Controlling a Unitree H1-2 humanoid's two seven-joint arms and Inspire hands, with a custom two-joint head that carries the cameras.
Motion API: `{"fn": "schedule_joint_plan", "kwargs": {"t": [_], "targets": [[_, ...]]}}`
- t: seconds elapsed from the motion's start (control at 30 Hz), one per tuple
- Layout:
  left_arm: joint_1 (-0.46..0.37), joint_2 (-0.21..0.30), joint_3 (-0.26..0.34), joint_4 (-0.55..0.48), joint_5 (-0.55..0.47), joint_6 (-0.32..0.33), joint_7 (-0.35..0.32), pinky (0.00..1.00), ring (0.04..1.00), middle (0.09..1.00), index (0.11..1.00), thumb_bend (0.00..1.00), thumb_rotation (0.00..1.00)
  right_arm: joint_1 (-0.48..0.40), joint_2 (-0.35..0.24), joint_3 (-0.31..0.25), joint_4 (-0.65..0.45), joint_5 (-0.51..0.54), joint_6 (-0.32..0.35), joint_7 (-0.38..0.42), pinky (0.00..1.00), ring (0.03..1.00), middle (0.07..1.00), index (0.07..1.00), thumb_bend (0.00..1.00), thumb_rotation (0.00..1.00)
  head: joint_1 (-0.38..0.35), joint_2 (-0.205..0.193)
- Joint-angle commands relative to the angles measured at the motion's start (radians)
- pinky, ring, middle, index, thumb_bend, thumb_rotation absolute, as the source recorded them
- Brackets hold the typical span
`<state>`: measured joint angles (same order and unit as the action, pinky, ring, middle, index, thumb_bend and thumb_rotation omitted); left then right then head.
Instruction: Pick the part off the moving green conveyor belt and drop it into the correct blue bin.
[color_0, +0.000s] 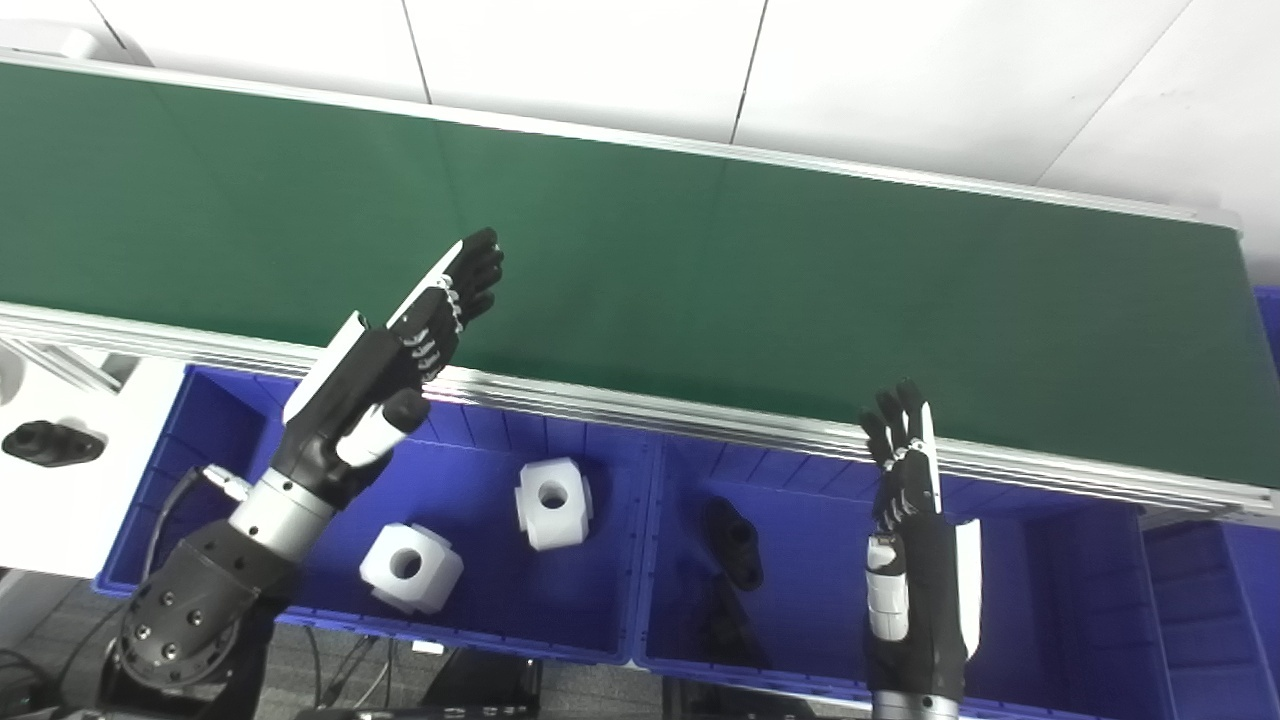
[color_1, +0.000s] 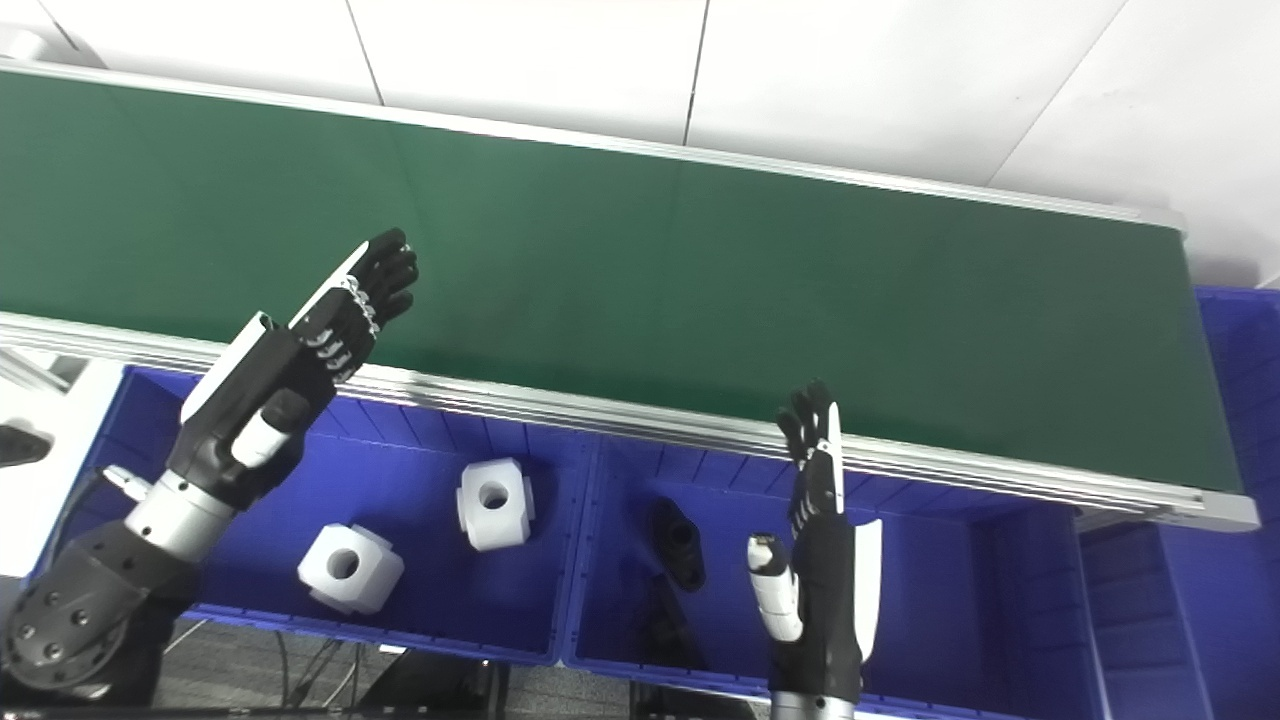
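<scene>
right hand (color_0: 915, 560) at 5 o'clock, nearest the camera, over the right blue bin (color_0: 1040, 590): fingers straight, pointing up toward the belt edge, thumb held off to the side, holding nothing. left hand (color_0: 385, 370) at 8 o'clock, raised over the left blue bin (color_0: 480, 450), fingers stretched out side by side toward 1 o'clock with the tips over the near part of the belt, thumb apart, nothing in it.

left bin holds two white blocks, each with a round hole: one (color_0: 410, 567) near the front wall, the other (color_0: 552, 503) just beyond it toward 1 o'clock, the two apart. right bin holds a black part (color_0: 735, 540) at its left side, with more dark shapes in front of it toward the near wall, too dim to make out. another black part (color_0: 52, 443) lies on the white surface (color_0: 60, 520) at 9 o'clock, outside the bins.

beyond the bins, the aluminium rail (color_0: 640, 405), then the green conveyor belt (color_0: 700, 270) running 9 to 3 o'clock. cannot see any part on the visible stretch of belt. white wall panels (color_0: 600, 50) at 12 o'clock.
</scene>
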<state>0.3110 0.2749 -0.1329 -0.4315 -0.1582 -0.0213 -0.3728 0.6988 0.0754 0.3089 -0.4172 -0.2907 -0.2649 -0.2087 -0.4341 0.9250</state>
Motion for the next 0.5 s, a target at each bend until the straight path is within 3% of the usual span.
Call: {"fn": "schedule_joint_plan", "kwargs": {"t": [0.0, 0.47], "targets": [[0.002, 0.001, -0.005, -0.024, 0.005, -0.060, -0.001, 1.00, 1.000, 1.000, 1.000, 0.90, 0.89, 0.026, 0.055, 0.047, 0.013, -0.040, -0.078, -0.016, 1.00, 0.963, 0.969, 0.994, 0.84, 1.00, 0.001, 0.000], [0.154, -0.058, -0.010, -0.003, 0.047, -0.161, 0.060, 1.00, 1.000, 1.000, 1.000, 0.88, 0.90, 0.011, 0.027, 0.064, 0.035, -0.013, -0.064, 0.021, 0.93, 0.928, 0.948, 0.959, 0.83, 1.00, 0.036, 0.008]]}}
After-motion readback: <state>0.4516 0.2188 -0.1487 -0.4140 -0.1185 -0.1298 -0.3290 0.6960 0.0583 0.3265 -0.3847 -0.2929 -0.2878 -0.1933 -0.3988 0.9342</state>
